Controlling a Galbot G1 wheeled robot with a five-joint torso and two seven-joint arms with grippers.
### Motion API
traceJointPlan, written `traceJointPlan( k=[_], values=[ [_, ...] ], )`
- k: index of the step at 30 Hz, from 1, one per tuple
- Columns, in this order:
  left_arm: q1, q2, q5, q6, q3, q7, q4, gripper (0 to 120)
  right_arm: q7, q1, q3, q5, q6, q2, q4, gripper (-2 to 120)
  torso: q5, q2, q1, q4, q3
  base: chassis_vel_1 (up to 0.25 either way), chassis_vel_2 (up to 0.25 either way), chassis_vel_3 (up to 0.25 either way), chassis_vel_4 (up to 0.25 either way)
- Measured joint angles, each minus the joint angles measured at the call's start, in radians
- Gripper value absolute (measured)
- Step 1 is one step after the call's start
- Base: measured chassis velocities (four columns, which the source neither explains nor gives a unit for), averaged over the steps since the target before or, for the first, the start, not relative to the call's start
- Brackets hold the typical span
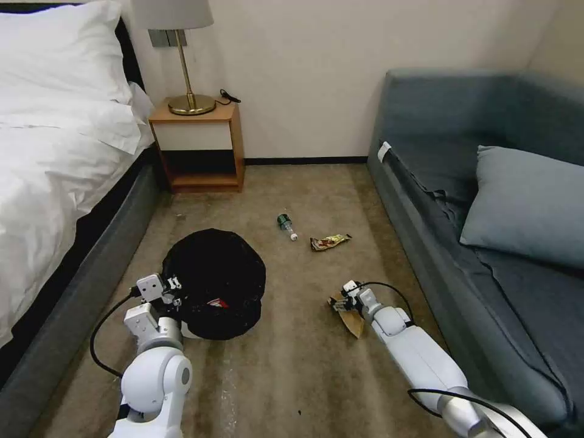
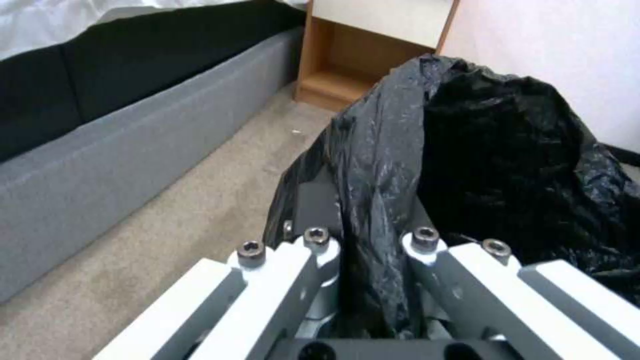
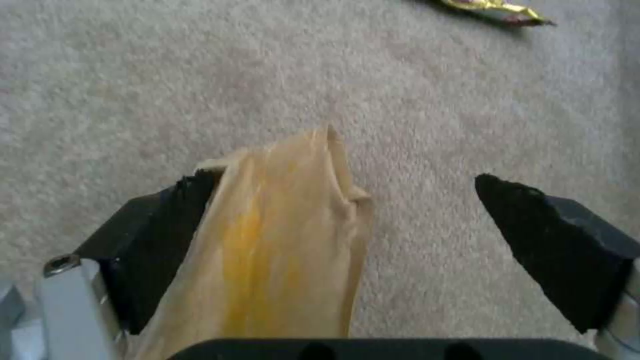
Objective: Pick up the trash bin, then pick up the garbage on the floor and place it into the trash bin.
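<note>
Black bag plastic at the rim of the trash bin (image 1: 214, 283) is being pinched between the closed fingers of the left gripper (image 2: 370, 240), beside the bed. Tan cardboard scrap (image 3: 280, 245) is being straddled by the right gripper (image 3: 347, 210), its jaws spread wide, one pad apparently touching it. Farther off, the green bottle (image 1: 286, 225) and snack wrapper (image 1: 329, 241) are lying on the carpet.

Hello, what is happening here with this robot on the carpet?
It is clearing litter from a bedroom floor. The left gripper is clamped on the bag-covered rim of the trash bin. The right gripper is open around the tan cardboard scrap, which leans on one finger. A green bottle and a snack wrapper lie farther off on the carpet.
</note>
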Motion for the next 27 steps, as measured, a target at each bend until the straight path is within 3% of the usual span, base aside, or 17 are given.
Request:
traceJointPlan(
  k=[4,9,12,14,25,27],
  values=[
    [0.001,0.001,-0.001,0.0,0.0,0.0,-0.007,5,-0.012,-0.003,0.013,-0.018,0.012,0.002,-0.011,99,0.0,0.0,0.0,0.0,0.0,0.0,0.0,0.0,0.0],
    [0.005,-0.001,-0.01,0.004,0.002,-0.001,-0.015,5,-0.032,-0.037,0.041,-0.051,0.025,0.001,0.002,76,-0.0001,0.0,0.0,-0.0001,0.0,0.0,0.0,0.0,0.0],
    [0.005,-0.001,-0.01,0.004,0.002,-0.002,-0.016,5,-0.03,-0.042,0.045,-0.053,0.028,0.002,0.004,70,0.0001,0.0,0.0,-0.0001,0.0,0.0,0.0,0.0,0.0],
    [0.002,-0.001,-0.01,0.006,0.004,-0.003,-0.019,5,-0.024,-0.048,0.051,-0.056,0.033,0.002,0.01,57,0.0,0.0,0.0,0.0,0.0,0.0,0.0,0.0,0.0],
    [0.009,-0.001,-0.01,0.008,0.005,-0.004,-0.022,5,-0.011,-0.052,0.071,-0.065,0.049,0.001,0.012,23,0.0,0.0,0.0,0.0,0.0,0.0,0.0,0.0,0.0],
    [0.011,-0.001,-0.009,0.006,0.005,-0.004,-0.021,5,-0.01,-0.055,0.08,-0.07,0.057,0.001,0.012,11,0.0,0.0,0.0,-0.0001,0.0,0.0,0.0,0.0,0.0]
  ],
)
